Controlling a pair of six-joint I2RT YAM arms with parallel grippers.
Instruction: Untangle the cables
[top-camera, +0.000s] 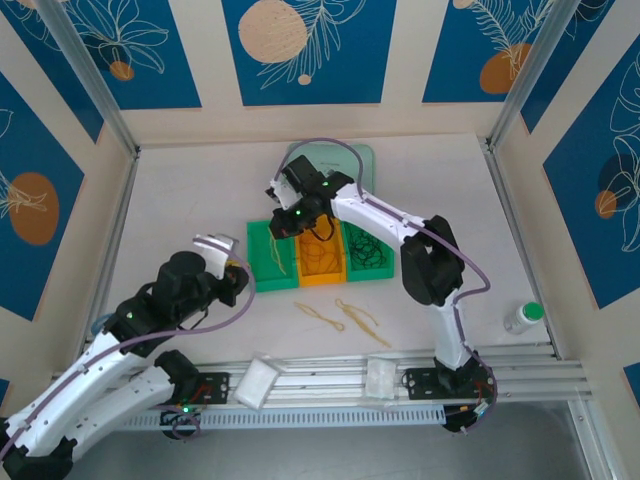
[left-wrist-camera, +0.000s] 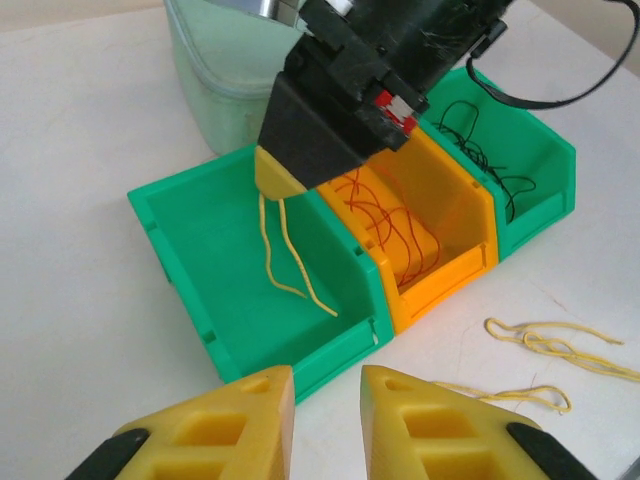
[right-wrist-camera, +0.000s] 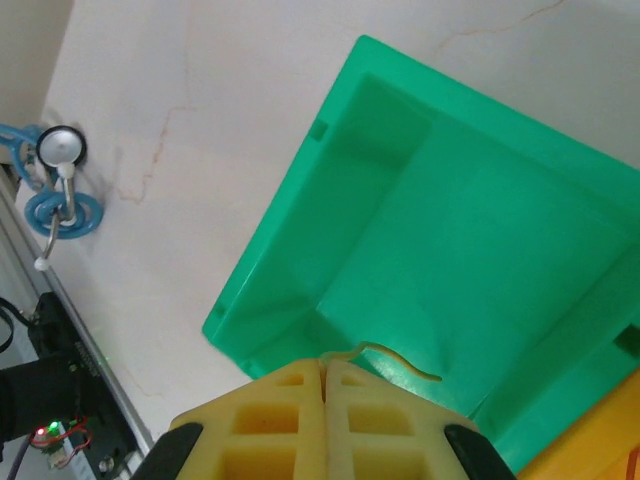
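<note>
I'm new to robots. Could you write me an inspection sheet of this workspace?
Surface: pale table, mostly bare.
Job's things: yellow cable hangs from the right gripper into the left green bin; orange cables in the orange bin; black cables in the right green bin; loose yellow cables on the table.
Clutter: pale green container behind the bins; white bottle; light-blue coiled cord.
Grippers: right gripper shut on the yellow cable; left gripper open, empty.
Cables: purple cables along both arms.
Surroundings: blue leaf-patterned panels; metal rail.

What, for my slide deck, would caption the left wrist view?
Right fingers dangle a yellow cable over the left green bin.
</note>
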